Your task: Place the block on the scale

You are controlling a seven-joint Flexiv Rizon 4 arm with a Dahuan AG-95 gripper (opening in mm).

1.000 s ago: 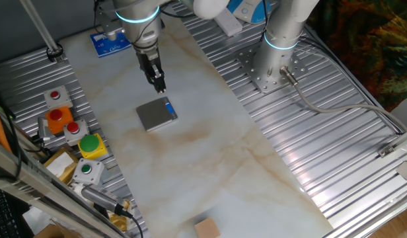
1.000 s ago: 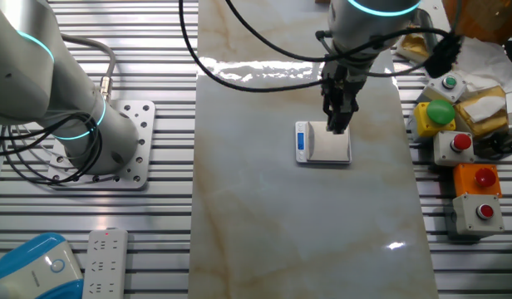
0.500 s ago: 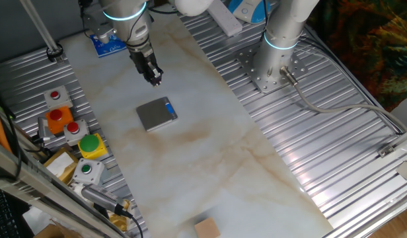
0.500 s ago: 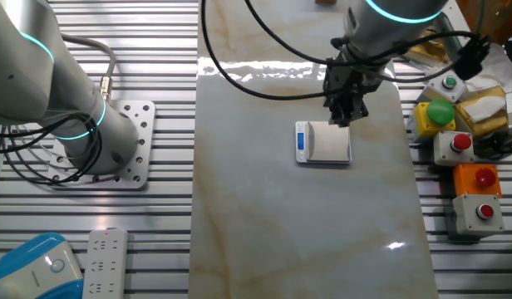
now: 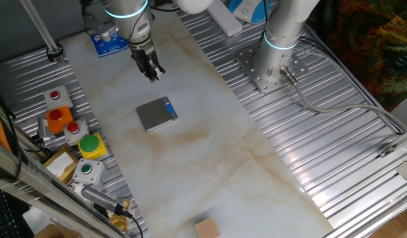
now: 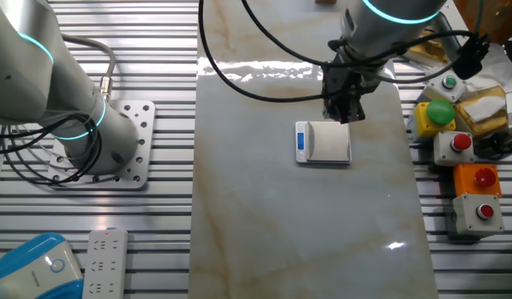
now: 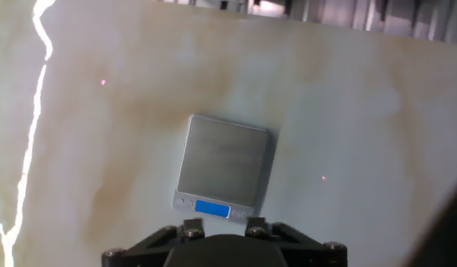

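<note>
I count one scale on the marble slab and one wooden block near the slab's edge. There are two robot arms: one arm carrying the single gripper, and one more arm bolted to its base plate. Beside the slab stand button boxes: three red buttons, one green button and one small green button on a grey box. One blue-and-white printed box lies at the far end. One white power strip lies on the ribbed table.
</note>
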